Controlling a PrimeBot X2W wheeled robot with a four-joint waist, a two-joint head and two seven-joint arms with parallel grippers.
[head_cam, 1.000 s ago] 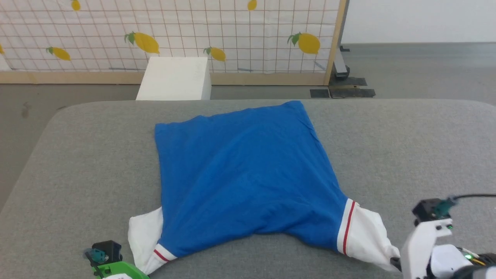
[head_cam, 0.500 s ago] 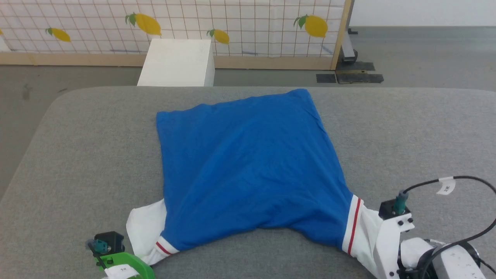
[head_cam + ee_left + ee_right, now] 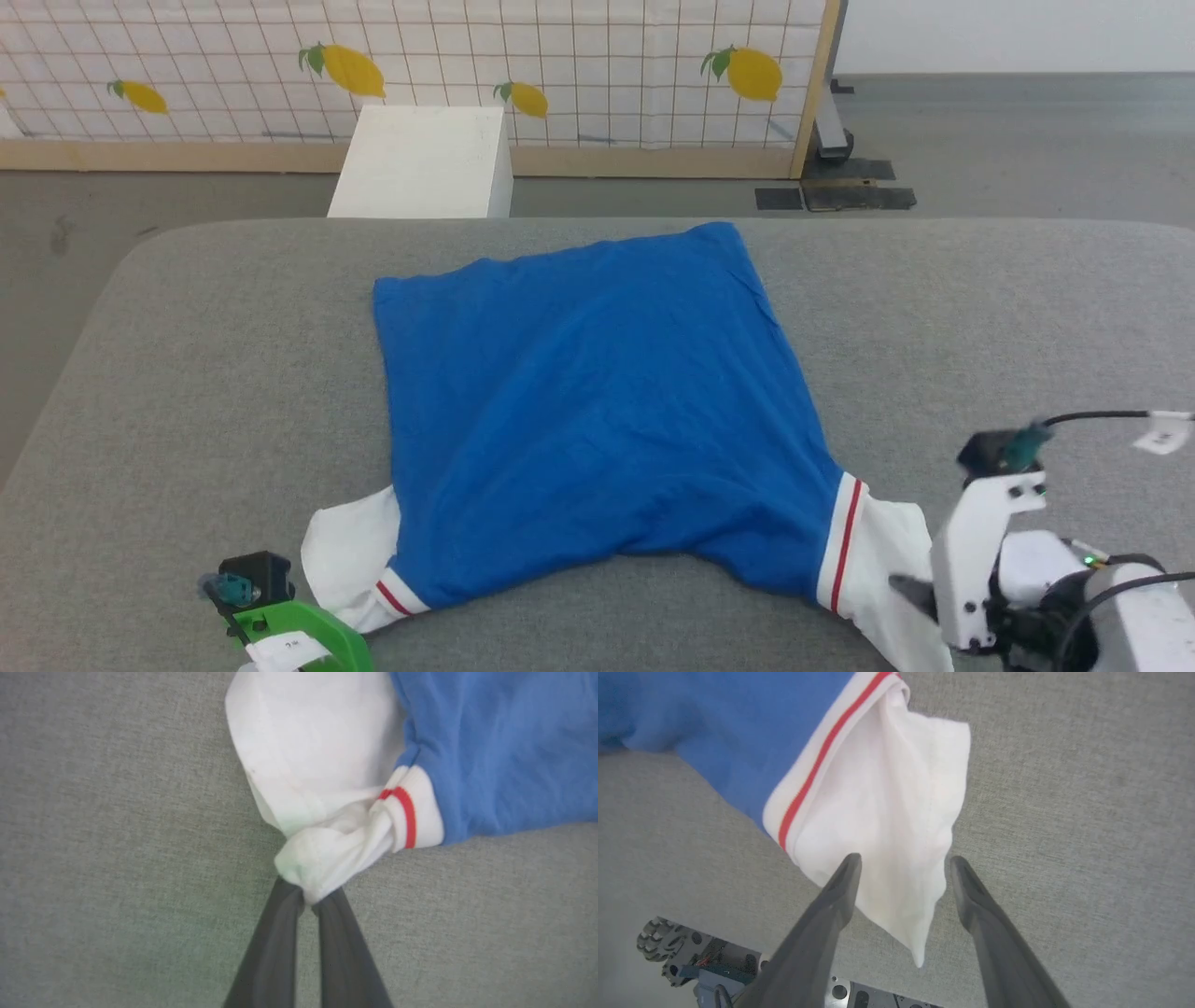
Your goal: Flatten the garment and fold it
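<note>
Nearest, the left claw (image 3: pixel 308 896) is clamped on the bunched white sleeve of the garment (image 3: pixel 597 411). The right claw (image 3: pixel 906 861) stands open, the other white sleeve seen between its fingers. The blue body lies spread on the grey desk (image 3: pixel 187 373). Beyond stands a white box (image 3: pixel 420 163).

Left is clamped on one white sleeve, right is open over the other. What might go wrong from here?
1. The left gripper pinches a bunched wad of the bright blue jersey T-shirt's white sleeve; pulling may wrinkle it rather than flatten it.
2. The right gripper stands open astride the other white sleeve, gripping nothing; a left-side pull would likely drag the shirt askew.
3. That sleeve's tip lies near the grey padded table's front edge and might slip off.
</note>
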